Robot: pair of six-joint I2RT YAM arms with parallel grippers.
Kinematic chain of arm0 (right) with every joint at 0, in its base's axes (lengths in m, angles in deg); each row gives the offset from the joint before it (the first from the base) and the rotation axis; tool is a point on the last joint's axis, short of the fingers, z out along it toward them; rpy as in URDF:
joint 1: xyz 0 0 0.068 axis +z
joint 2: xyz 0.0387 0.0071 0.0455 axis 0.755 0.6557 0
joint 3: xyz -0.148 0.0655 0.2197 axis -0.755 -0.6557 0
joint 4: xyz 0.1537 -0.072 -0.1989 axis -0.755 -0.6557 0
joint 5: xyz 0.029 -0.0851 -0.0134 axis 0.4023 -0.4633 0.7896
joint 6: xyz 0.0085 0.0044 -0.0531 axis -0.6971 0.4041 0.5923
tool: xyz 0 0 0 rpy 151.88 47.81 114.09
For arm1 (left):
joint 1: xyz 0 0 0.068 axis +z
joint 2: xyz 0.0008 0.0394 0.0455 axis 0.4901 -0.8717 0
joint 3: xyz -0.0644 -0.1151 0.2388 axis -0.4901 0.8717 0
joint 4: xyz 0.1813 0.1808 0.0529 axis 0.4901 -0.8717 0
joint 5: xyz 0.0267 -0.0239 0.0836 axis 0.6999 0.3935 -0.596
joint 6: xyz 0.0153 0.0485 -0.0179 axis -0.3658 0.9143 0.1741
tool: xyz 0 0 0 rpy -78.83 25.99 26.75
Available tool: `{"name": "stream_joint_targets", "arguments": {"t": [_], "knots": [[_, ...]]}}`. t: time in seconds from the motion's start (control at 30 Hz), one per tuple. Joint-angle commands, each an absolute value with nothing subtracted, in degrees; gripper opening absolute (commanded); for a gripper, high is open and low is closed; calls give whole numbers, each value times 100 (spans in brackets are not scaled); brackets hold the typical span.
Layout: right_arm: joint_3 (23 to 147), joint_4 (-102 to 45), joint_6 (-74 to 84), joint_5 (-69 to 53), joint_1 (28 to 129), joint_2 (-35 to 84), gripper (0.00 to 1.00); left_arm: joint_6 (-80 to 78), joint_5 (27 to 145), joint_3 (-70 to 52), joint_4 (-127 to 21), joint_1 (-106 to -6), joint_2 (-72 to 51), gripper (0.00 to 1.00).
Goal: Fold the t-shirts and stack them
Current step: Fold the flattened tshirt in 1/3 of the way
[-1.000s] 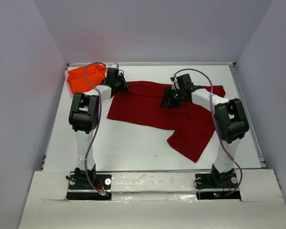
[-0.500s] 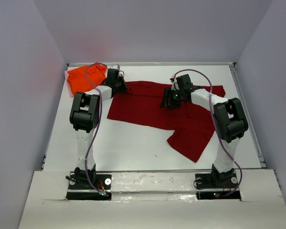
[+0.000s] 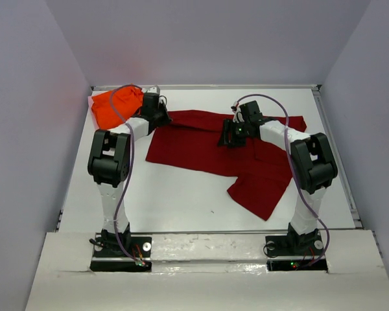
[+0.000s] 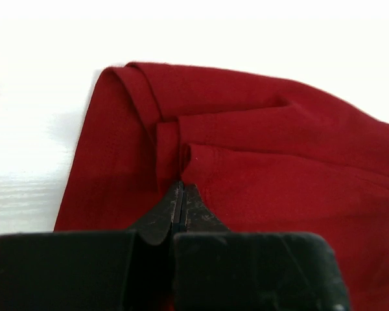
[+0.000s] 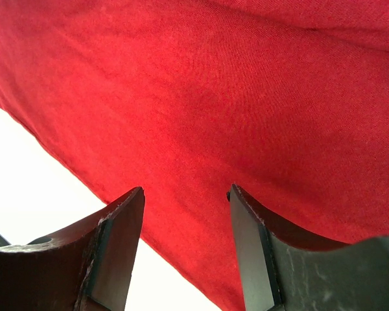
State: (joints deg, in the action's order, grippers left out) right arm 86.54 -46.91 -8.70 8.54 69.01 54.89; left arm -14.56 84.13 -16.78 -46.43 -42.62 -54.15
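The dark crimson t-shirt (image 3: pixel 201 146) lies spread across the middle of the white table, one part trailing toward the near right. At the far left corner the bright orange t-shirt (image 3: pixel 110 107) sits crumpled. My left gripper (image 3: pixel 161 116) is at the crimson shirt's upper left edge. In the left wrist view the left gripper (image 4: pixel 183 184) is shut, with a small raised pleat of the crimson shirt (image 4: pixel 259 175) pinched at its tips. My right gripper (image 3: pixel 228 139) hovers over the shirt's middle. In the right wrist view the right gripper (image 5: pixel 185 191) is open above the crimson shirt (image 5: pixel 246 97), near its hem.
Bare white table (image 3: pixel 181 194) lies in front of the crimson shirt. Raised rims (image 3: pixel 351 194) border the table at the right and back, with grey walls around. Purple cables loop over both arms.
My left gripper has closed on a fold at the crimson shirt's edge, and the left arm's elbow has shifted slightly left. The right arm has stayed put.
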Motion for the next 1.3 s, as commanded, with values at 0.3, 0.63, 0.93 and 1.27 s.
{"name": "stream_joint_targets", "arguments": {"t": [0.3, 0.63, 0.93, 1.27], "knots": [[8789, -4544, -838, 1017, 6959, 5514, 60, -1334, 8126, -1285, -4805, -4270, -4177, 0], [8824, -4544, -830, 1008, 6959, 5584, 60, -1983, 9013, -1091, -4673, -4358, -3948, 0], [8833, -4552, -830, 982, 6959, 5602, 60, -2574, 9479, -256, -4058, -4648, -3833, 0], [8841, -4552, -821, 964, 6959, 5602, 60, -2503, 9005, 641, -3952, -4675, -3289, 0]]}}
